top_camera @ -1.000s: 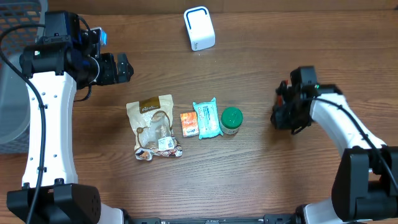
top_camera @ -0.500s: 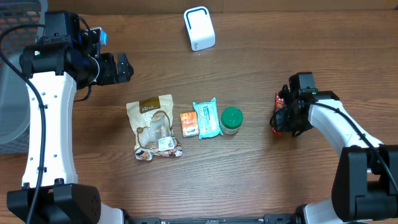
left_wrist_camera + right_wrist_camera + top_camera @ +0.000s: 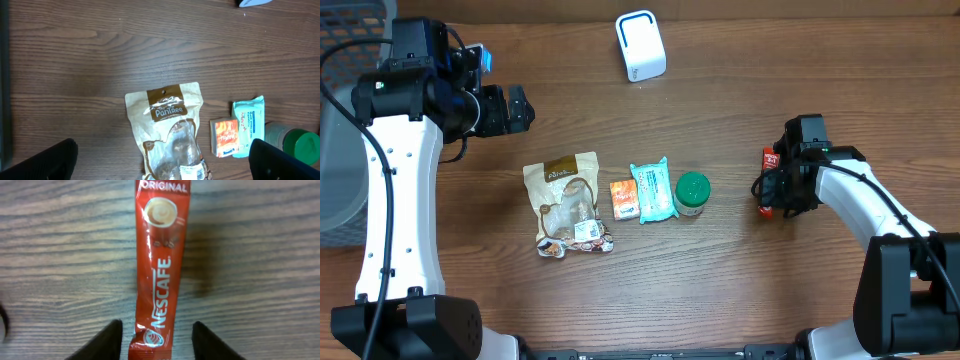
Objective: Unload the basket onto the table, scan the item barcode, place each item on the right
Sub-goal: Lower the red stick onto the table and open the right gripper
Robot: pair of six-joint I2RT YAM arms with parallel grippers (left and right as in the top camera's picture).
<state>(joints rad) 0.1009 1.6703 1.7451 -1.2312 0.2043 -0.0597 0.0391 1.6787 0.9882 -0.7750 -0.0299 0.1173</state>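
Note:
A red Nescafe coffee stick (image 3: 160, 265) lies flat on the wooden table, lengthwise between the fingers of my right gripper (image 3: 157, 326). The jaws stand apart, with bare wood showing on both sides of the stick. From overhead both the stick's red ends peek out beside the right gripper (image 3: 776, 186). A white scanner (image 3: 640, 45) stands at the back centre of the table. My left gripper (image 3: 520, 108) hovers wide open at the left with nothing in it. Its dark fingertips (image 3: 55, 157) frame a brown PanTree bag (image 3: 170, 130).
A row of items lies mid-table: the PanTree bag (image 3: 568, 200), a small orange box (image 3: 624, 199), a teal tissue pack (image 3: 653, 190) and a green-lidded jar (image 3: 692, 194). A grey basket (image 3: 340, 150) sits at the left edge.
My right gripper was shut a second ago; its jaws have since parted, and the red stick now shows on the table beneath it. The left arm has not moved.

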